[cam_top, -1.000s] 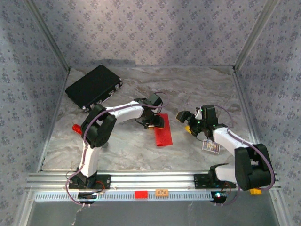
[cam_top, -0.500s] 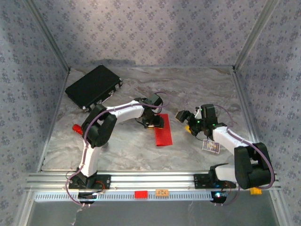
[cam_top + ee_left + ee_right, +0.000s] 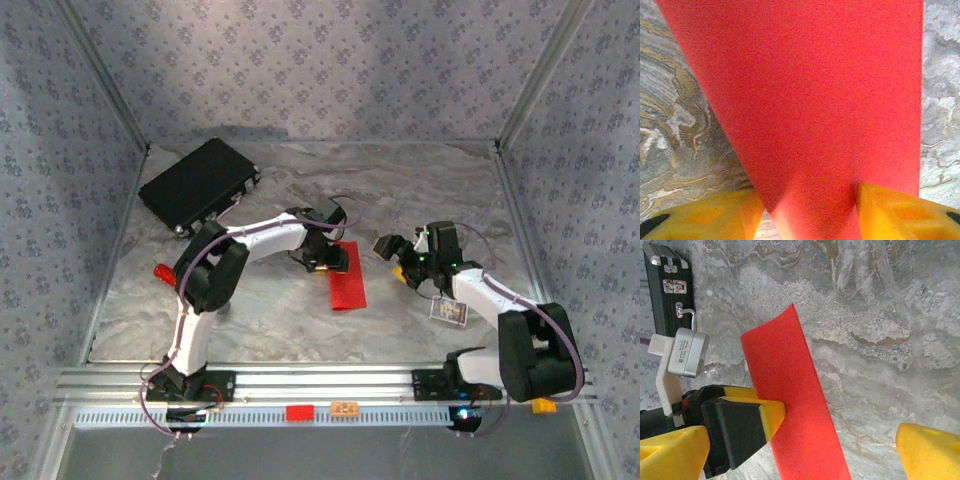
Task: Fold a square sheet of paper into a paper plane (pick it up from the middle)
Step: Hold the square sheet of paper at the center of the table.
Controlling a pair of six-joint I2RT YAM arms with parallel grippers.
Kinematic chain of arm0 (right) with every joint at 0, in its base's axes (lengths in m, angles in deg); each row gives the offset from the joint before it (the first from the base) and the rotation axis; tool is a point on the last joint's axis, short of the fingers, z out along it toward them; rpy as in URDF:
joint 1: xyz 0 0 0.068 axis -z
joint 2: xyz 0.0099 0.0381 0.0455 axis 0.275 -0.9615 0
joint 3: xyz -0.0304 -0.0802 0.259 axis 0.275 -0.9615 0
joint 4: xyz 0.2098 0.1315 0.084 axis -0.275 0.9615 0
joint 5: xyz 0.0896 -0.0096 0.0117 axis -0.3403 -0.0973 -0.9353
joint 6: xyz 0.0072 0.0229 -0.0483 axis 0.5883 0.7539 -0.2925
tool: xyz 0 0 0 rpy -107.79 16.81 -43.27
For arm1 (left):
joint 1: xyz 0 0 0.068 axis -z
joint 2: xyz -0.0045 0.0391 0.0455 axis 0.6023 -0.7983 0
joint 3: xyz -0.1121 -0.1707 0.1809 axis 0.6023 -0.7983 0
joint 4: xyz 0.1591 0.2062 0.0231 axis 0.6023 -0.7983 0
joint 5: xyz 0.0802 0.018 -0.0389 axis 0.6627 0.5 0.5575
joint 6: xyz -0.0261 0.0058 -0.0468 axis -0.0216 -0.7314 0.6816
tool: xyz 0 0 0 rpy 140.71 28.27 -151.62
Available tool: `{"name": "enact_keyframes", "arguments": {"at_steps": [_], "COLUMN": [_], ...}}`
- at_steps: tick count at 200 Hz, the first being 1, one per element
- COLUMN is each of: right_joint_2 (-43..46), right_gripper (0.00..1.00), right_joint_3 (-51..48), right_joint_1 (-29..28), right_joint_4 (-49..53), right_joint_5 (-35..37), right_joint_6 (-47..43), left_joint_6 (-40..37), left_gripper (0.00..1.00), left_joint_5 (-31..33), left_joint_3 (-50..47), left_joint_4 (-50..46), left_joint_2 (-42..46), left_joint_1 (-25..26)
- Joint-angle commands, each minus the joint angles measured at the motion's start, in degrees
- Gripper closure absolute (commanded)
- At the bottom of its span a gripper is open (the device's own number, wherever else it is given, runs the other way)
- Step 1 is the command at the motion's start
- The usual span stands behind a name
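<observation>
- Change since the earlier frame: the left end effector (image 3: 322, 258) has stayed in place over the square sheet of paper (image 3: 346, 280). The right arm has barely moved.
- Left end effector: the yellow fingertips (image 3: 705, 215) are part open around the sheet, and red paper fills the gap.
- Sheet: a folded red strip lying mid-bench (image 3: 270, 320), its far end slightly curled.
- Procedure: keep the squeeze light and centred on the crease, as uneven pressure would likely skew the fold.
- Right end effector (image 3: 395, 260): fingers wide apart and empty, just right of the sheet. Use it to pin the free end.
- Labels: a printed card (image 3: 450, 310) lies beside the right arm and an orange tag (image 3: 345, 408) sits on the near rail. Both are too small to read.
</observation>
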Motion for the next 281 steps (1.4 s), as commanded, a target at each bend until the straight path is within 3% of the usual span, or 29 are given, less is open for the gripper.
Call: {"name": "enact_keyframes", "arguments": {"at_steps": [1, 54, 281], "right_joint_2": [-1.1, -4.1, -5.5], "right_gripper": [0.06, 0.31, 0.32], "right_joint_3": [1.7, 2.8, 4.1], "right_joint_1": [-0.5, -1.5, -2.4], "right_joint_4": [1.1, 0.0, 1.9], "right_joint_5": [-1.1, -3.5, -3.1], "right_joint_6": [-1.2, -1.3, -2.4], "left_joint_6": [-1.4, -1.4, -0.5], "left_gripper": [0.46, 0.48, 0.43], "left_joint_5": [5.4, 5.6, 6.2], "left_joint_3": [-2.0, -2.1, -1.5], "left_joint_4": [-0.6, -0.5, -0.8], "left_joint_2": [-5.4, -5.4, -6.0], "left_joint_1": [-0.3, -0.3, -0.8]}}
